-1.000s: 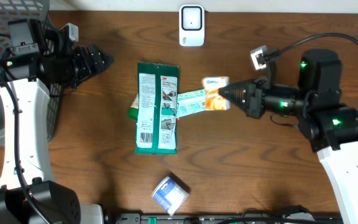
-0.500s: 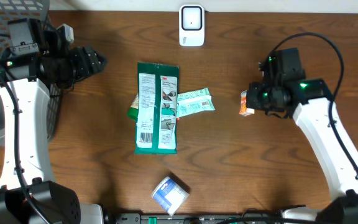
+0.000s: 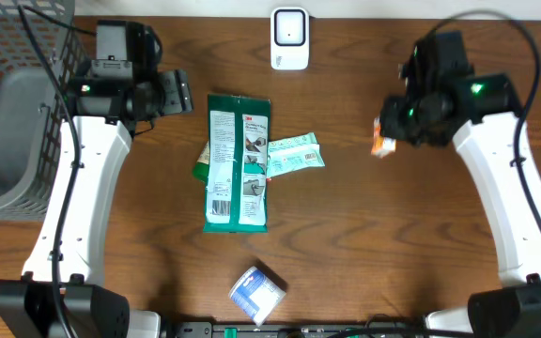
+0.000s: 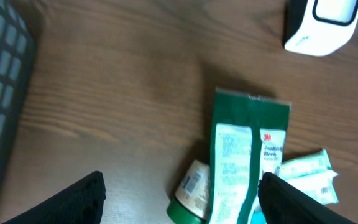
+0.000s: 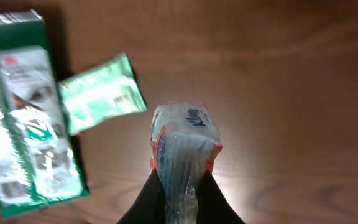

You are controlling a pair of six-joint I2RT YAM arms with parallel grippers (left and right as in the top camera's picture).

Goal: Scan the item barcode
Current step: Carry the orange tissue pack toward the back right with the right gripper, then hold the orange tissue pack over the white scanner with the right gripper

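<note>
The tissue pack [image 5: 185, 140] is a small soft packet in clear crinkled film, white inside with blue lettering and orange at its sides. The right claw [image 5: 182, 202] pinches it by one end, its two fingers pressed against the film, so the free end points down at the wood. It hangs over the right half of the bench [image 3: 364, 263], nearer the far edge than the near one.

There is one such pack. The other things also come singly:
- one white scanner [image 3: 289, 38], at the middle of the far edge
- one long dark green packet [image 3: 238, 164], lying flat at the centre
- one mint-green packet [image 3: 294, 155], touching the dark packet's right side
- one green-capped bottle [image 4: 188, 193], poking out from under its left side
- one blue and white can [image 3: 256, 293], near the near edge
- one grey basket [image 3: 12, 113], past the left edge

The left claw [image 3: 177, 92] hangs spread with nothing in it, just left of the dark packet's far end.

Bare wood lies under the tissue pack, between it and the scanner, and out to the right edge
</note>
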